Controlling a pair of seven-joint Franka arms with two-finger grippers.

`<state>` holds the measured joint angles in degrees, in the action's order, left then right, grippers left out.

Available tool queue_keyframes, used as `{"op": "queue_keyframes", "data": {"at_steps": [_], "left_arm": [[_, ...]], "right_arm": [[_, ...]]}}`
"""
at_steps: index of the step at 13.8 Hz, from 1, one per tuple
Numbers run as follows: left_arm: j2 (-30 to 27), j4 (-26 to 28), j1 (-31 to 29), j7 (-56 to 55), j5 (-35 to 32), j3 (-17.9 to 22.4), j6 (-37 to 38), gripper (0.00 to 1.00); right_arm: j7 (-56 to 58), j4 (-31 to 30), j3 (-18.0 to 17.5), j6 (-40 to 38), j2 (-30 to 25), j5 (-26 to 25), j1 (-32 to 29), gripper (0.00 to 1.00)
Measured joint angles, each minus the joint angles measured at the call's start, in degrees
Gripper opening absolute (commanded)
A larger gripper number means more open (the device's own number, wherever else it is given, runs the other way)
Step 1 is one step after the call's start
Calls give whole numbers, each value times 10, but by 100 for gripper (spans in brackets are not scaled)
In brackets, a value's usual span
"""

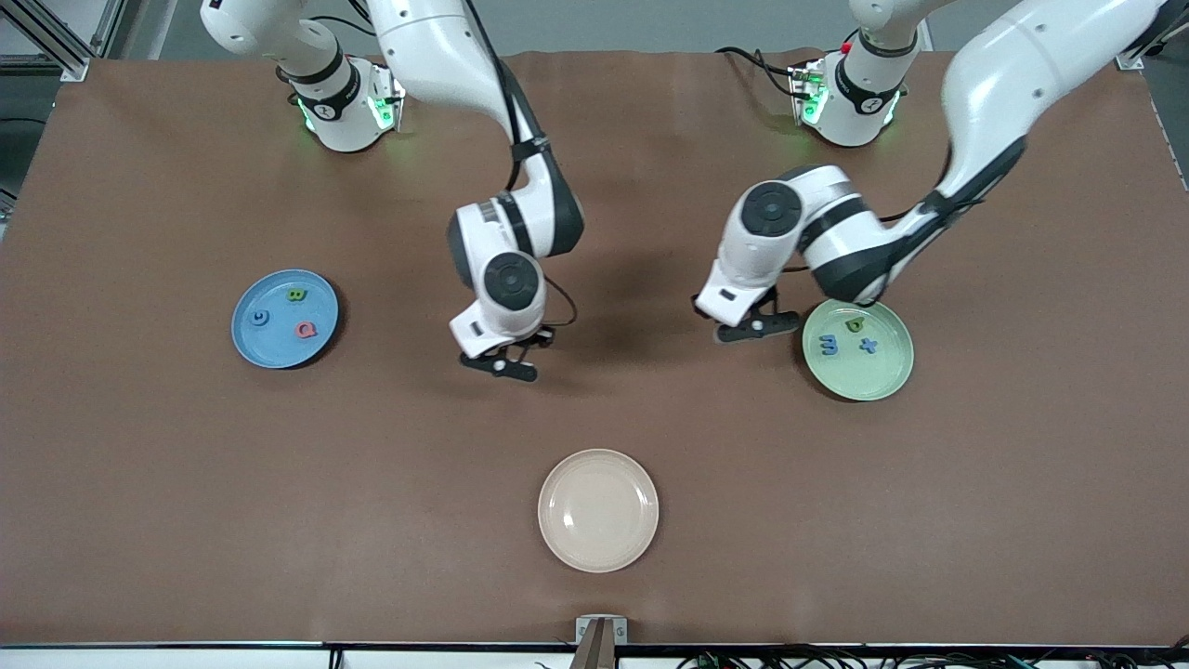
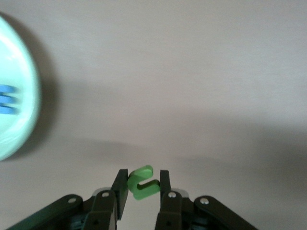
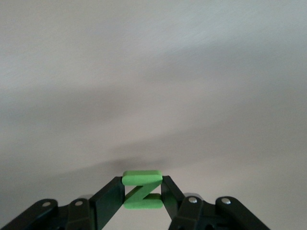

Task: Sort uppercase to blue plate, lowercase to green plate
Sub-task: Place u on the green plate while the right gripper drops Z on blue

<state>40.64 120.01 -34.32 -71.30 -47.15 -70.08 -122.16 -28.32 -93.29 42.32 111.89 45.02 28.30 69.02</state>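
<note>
My right gripper (image 1: 502, 364) is over the brown table near its middle, shut on a green capital N (image 3: 142, 190) of the uppercase set. My left gripper (image 1: 757, 327) hangs just beside the green plate (image 1: 864, 379), shut on a green lowercase u/n shape (image 2: 143, 183). A green d (image 1: 855, 324), a blue m (image 1: 829, 345) and a blue x (image 1: 868, 346) lie on that pale green plate. At the right arm's end of the table, the blue plate (image 1: 279, 350) holds a green B (image 1: 296, 295), a blue G (image 1: 261, 318) and a pinkish Q (image 1: 306, 329).
A cream plate (image 1: 597, 509) sits nearer the front camera than both grippers, with nothing on it. The left wrist view catches the green plate's rim (image 2: 26, 96) and the blue m (image 2: 5, 99). Brown mat covers the table.
</note>
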Motion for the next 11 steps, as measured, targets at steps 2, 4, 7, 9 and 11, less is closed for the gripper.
{"op": "queue_keyframes", "data": {"at_steps": [2,4,7,9,11], "left_arm": [[-1,47,-90,53,0,-40,2,14],[-1,86,-167,100,-8,-64,1,14],[-1,126,-240,142,-54,-71,-2,14],[-1,142,-267,155,-85,-70,-11,14],[0,151,-275,157,-114,-54,-39,15]], "right_arm": [[85,-4,49,-54,-7,0,-3,0],[164,-22,94,-87,-10,0,-6,0],[304,-85,155,-92,-10,1,-7,0],[374,-121,193,-92,-11,1,-6,0],[422,-159,232,-93,-17,2,5,0]]}}
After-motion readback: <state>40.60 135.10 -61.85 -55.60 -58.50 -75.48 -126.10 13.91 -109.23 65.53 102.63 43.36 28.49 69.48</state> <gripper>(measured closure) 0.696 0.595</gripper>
